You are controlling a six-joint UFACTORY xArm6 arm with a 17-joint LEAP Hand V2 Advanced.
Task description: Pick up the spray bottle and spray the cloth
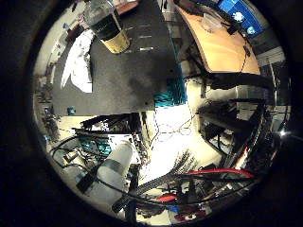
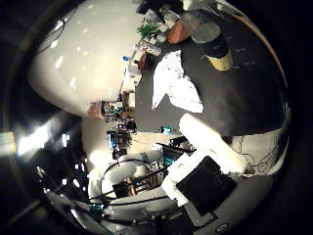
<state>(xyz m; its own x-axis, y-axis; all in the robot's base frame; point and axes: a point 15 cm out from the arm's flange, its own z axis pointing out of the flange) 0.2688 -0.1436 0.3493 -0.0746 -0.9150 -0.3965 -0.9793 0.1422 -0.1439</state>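
1. Seen from the palm, the spray bottle (image 1: 108, 26) stands upright on a dark table (image 1: 123, 75), a clear vessel with a dark band and a yellowish base.
2. Just beside the bottle, a crumpled white cloth (image 2: 177, 83) lies flat on the same dark surface, apart from the bottle by a narrow strip of table.
3. Both objects sit toward the far part of the table from the palm and appear small in the two views, so the robot's hand (image 2: 208, 147) is well apart from them.
4. Only white and black parts of the hand show, one white finger reaching out fairly straight toward the table edge; nothing is held between its fingers, which look relaxed rather than curled.
5. Beyond the dark table, a curved wooden desk (image 1: 222, 45) carries a blue screen (image 1: 239, 12) at its far end.
6. A green potted plant (image 2: 147, 30) stands past the cloth, near some reddish-brown objects whose nature cannot be made out.
7. Below the table edge, a pale floor (image 1: 170, 142) is crowded with equipment and racks.
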